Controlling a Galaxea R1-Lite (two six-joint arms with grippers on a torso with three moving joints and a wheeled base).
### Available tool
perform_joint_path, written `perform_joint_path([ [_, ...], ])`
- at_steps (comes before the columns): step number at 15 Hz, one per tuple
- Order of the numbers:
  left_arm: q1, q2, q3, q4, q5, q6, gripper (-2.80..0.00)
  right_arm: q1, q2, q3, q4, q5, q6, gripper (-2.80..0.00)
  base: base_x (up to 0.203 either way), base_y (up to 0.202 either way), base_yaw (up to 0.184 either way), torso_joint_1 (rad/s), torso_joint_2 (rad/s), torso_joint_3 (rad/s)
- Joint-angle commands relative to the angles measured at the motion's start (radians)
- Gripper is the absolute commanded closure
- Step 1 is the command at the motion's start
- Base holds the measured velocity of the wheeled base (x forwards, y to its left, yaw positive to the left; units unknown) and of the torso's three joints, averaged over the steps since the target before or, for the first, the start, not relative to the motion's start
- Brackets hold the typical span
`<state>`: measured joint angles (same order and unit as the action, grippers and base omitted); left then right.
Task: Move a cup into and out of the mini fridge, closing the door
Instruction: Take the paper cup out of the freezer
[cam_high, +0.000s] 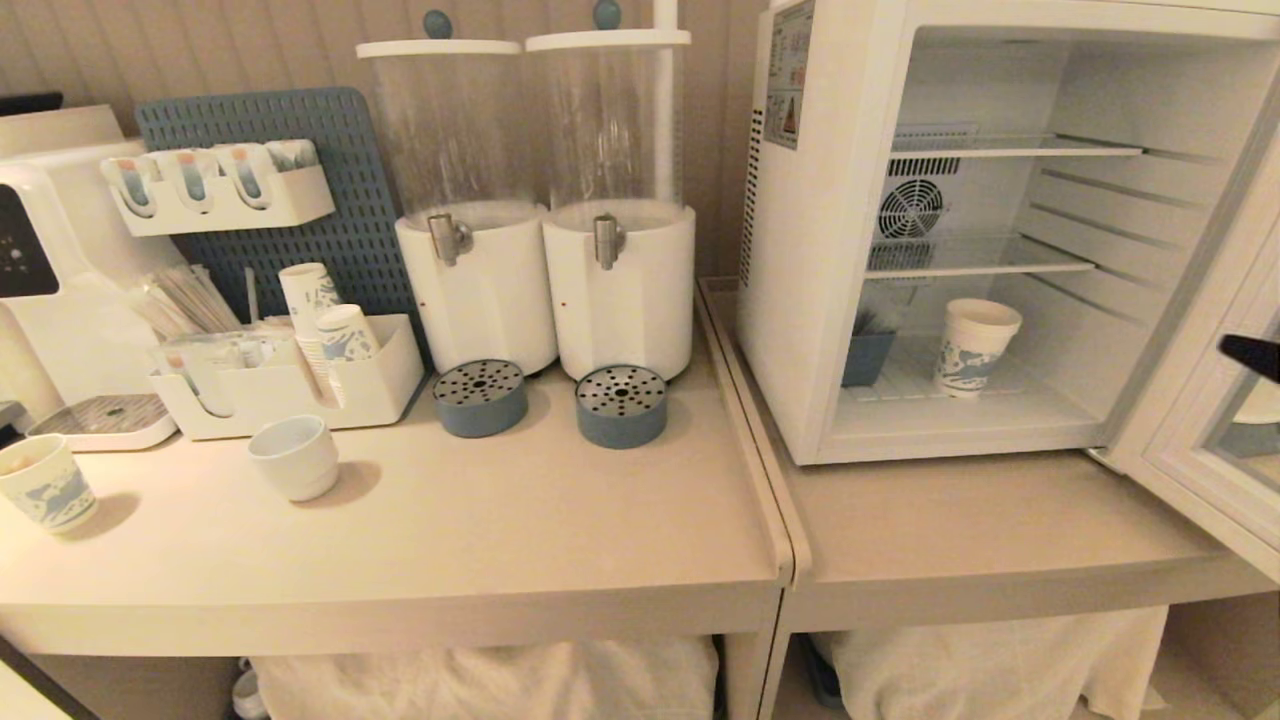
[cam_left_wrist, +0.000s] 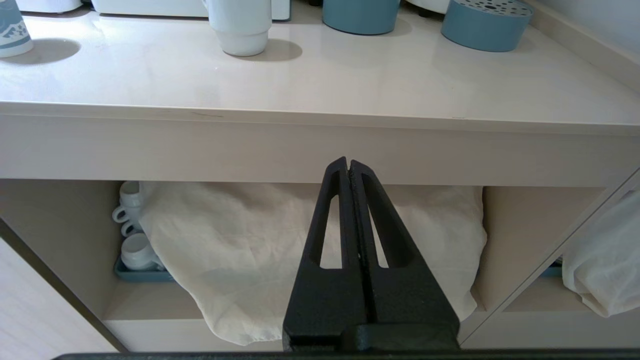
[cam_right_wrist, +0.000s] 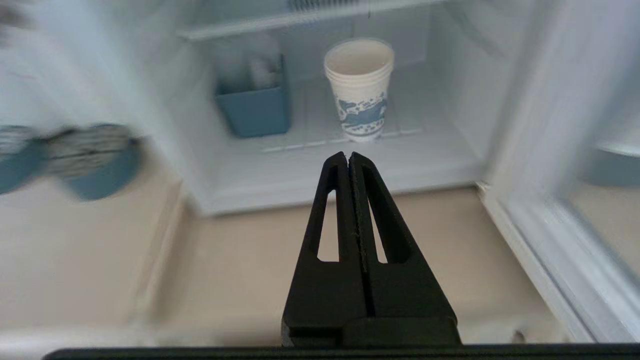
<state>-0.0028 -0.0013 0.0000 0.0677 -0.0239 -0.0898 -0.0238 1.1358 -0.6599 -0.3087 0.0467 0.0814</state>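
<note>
Reaching for the cup in the open fridge

The left gripper (cam_left_wrist: 349, 167) hangs clenched and empty below the counter edge; the cup (cam_high: 975, 345) stands on the mini fridge (cam_high: 800, 300) floor, door (cam_high: 1200, 440) open; the right gripper (cam_right_wrist: 349, 159), clenched and empty, faces it and likely must spread before grasping.

beige counter (cam_high: 500, 540), mini fridge (cam_high: 800, 330), dispensers (cam_high: 545, 290)
</note>
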Motion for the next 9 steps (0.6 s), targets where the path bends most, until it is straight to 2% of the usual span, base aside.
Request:
perform_joint_path([
  [1, 0.000, -0.003, 0.040, 0.000, -0.001, -0.001, 0.00, 0.000, 0.303, 0.036, -0.304, -0.001, -0.008, 0.00, 0.000, 0.000, 0.000, 0.000, 0.00, 0.000],
  [3, 0.001, -0.003, 0.040, 0.000, -0.001, 0.001, 0.00, 0.002, 0.510, 0.057, -0.545, -0.014, -0.040, 0.00, 0.000, 0.000, 0.000, 0.000, 0.00, 0.000],
  [5, 0.000, -0.003, 0.040, 0.000, -0.001, 0.001, 0.00, 0.004, 0.692, 0.050, -0.717, -0.039, -0.081, 0.00, 0.000, 0.000, 0.000, 0.000, 0.00, 0.000],
  [7, 0.000, -0.003, 0.040, 0.000, -0.001, 0.001, 0.00, 0.005, 0.819, 0.017, -0.831, -0.059, -0.120, 0.00, 0.000, 0.000, 0.000, 0.000, 0.00, 0.000],
  [9, 0.001, -0.003, 0.040, 0.000, -0.001, 0.001, 0.00, 0.005, 0.902, -0.022, -0.891, -0.071, -0.155, 0.00, 0.000, 0.000, 0.000, 0.000, 0.00, 0.000],
])
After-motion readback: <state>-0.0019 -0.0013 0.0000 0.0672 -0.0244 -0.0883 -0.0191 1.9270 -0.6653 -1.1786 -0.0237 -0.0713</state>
